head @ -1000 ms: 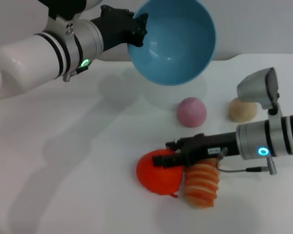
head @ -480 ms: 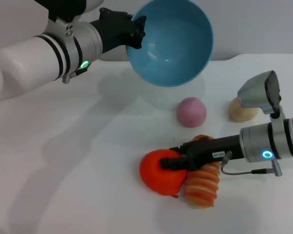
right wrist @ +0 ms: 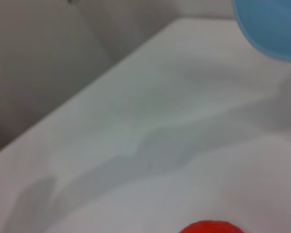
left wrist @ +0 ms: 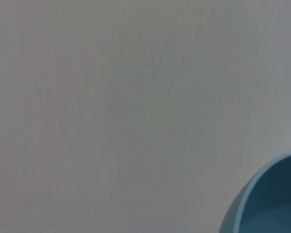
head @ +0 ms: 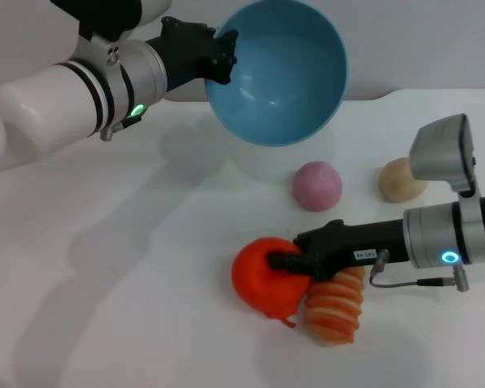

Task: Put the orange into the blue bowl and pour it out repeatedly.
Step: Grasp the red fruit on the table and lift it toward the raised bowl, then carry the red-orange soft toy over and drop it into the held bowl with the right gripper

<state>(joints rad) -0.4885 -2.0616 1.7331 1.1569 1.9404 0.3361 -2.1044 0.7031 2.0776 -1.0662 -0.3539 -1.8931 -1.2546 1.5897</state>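
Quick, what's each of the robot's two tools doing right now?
Left tool: shut on the rim of the blue bowl, held tilted above the table.
Right tool: closing on the orange, down at the table.

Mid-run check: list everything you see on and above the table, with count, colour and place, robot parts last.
orange: 1, red-orange, near middle of the table, in the right gripper's closing jaws.
striped roll: 1, orange and cream, touching the orange on its right, under the right gripper.
pink ball: 1, pink, on the table beyond the orange.
tan ball: 1, tan, right of the pink ball.
blue bowl: 1, light blue, held in the air at the far side, tilted, empty.
table: 1, white.
left gripper: black, shut on the bowl's rim.
right gripper: black, closing on the orange.
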